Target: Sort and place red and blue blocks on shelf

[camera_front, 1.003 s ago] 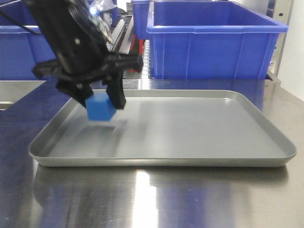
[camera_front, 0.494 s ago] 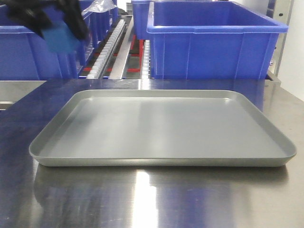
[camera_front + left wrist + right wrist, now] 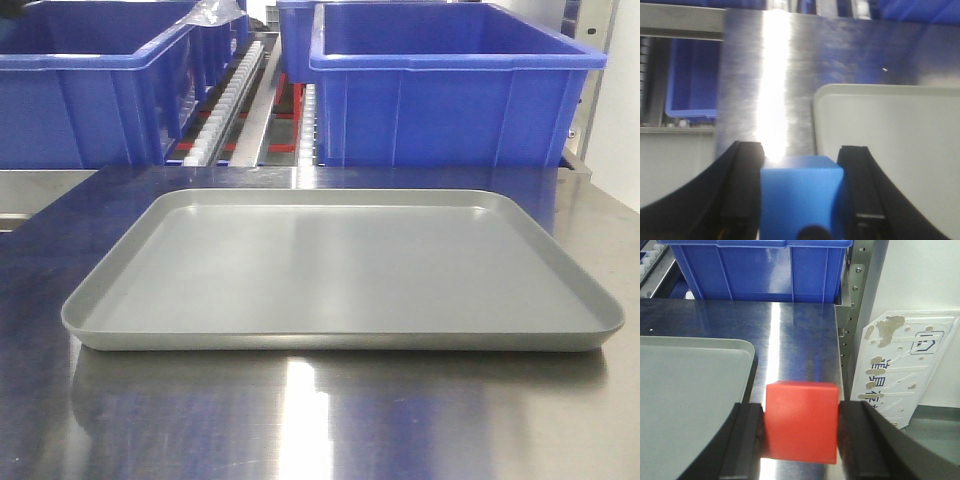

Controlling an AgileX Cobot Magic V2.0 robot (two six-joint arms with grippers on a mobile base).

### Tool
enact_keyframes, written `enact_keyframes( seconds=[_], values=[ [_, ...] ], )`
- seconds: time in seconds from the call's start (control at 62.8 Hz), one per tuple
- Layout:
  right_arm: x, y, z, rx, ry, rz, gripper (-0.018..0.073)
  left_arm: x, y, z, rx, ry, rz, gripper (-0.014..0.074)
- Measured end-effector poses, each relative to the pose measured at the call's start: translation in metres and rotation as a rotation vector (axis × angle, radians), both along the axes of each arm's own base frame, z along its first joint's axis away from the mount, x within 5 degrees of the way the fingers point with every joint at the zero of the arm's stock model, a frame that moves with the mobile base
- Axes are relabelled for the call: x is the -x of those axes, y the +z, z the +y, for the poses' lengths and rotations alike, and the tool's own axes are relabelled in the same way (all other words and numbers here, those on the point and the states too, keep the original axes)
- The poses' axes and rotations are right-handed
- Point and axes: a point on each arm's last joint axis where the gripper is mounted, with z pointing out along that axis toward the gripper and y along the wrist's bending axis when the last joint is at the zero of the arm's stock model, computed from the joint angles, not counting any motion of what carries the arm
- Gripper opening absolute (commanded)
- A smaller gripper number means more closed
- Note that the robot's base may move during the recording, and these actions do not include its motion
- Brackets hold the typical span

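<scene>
The blue block (image 3: 800, 200) is clamped between the black fingers of my left gripper (image 3: 801, 160), held in the air above the steel tabletop just left of the grey tray (image 3: 890, 130). My right gripper (image 3: 801, 410) is shut on the red block (image 3: 801, 421), above the tabletop just right of the tray (image 3: 685, 390). Only a sliver of my left gripper shows in the front view, where the tray (image 3: 340, 270) lies bare. Behind it, the shelf's white roller tracks (image 3: 228, 105) run back between the bins.
Large blue bins (image 3: 450, 80) (image 3: 80, 90) stand on the shelf behind the tray. A blue bin (image 3: 692, 80) sits on a lower level off the table's left edge. On the right, a perforated steel post (image 3: 855, 305) and a white panel (image 3: 905, 360) lie beyond the table edge.
The left gripper lifted the blue block off the tray's left side, rose up and to the left, and has almost left the front view.
</scene>
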Motion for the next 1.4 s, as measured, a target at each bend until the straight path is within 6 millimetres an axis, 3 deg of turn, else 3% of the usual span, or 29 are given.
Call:
enact_keyframes(
  seconds=[0.302, 0.446, 0.653, 0.892, 1.401],
  values=[
    [0.000, 0.000, 0.000, 0.000, 0.000, 0.000, 0.0049, 0.056, -0.016, 0.042, 0.022, 0.114, -0.075, 0.0125],
    [0.000, 0.000, 0.000, 0.000, 0.000, 0.000, 0.0049, 0.081, -0.031, 0.050, 0.030, 0.128, -0.105, 0.0125],
    [0.000, 0.000, 0.000, 0.000, 0.000, 0.000, 0.0049, 0.103, -0.047, 0.054, 0.034, 0.128, -0.122, 0.0125],
    [0.000, 0.000, 0.000, 0.000, 0.000, 0.000, 0.0049, 0.115, -0.059, 0.057, 0.036, 0.128, -0.130, 0.0125],
    [0.000, 0.000, 0.000, 0.000, 0.000, 0.000, 0.0049, 0.116, -0.062, 0.057, 0.031, 0.127, -0.126, 0.0125]
  ],
)
